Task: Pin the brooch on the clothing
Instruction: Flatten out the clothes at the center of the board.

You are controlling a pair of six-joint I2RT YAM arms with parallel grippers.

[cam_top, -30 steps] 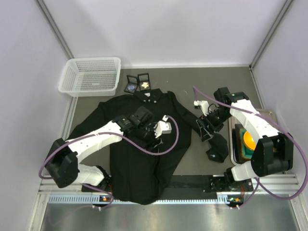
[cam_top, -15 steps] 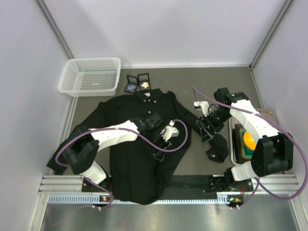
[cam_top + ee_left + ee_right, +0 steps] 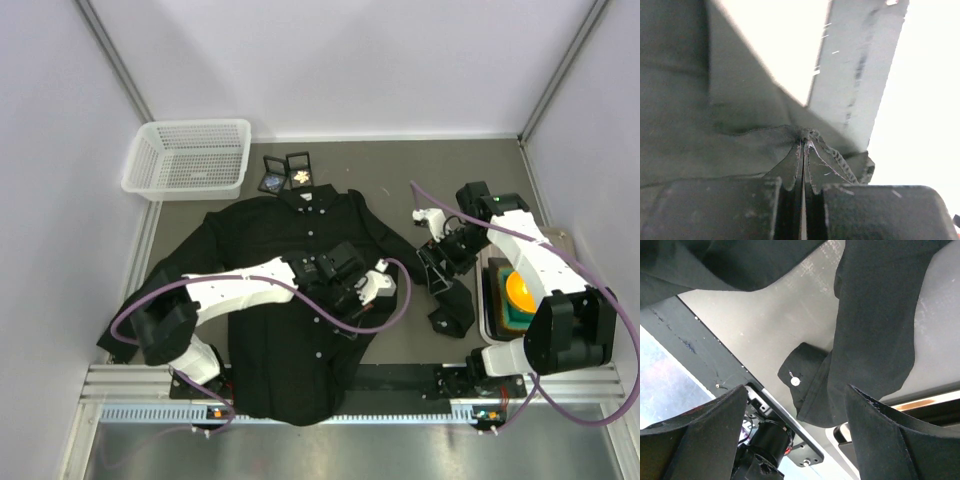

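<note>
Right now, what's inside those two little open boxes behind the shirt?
The right-hand box holds a small gold-looking piece, perhaps the brooch; the left-hand box holds a small bluish piece. Nothing covers them; details are too small.

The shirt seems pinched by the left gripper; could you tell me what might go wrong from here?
The left gripper is shut on just a thin fold of the shirt; pulling could slip it free or bunch the front. The right gripper, open over the sleeve cuff, might snag it.
</note>
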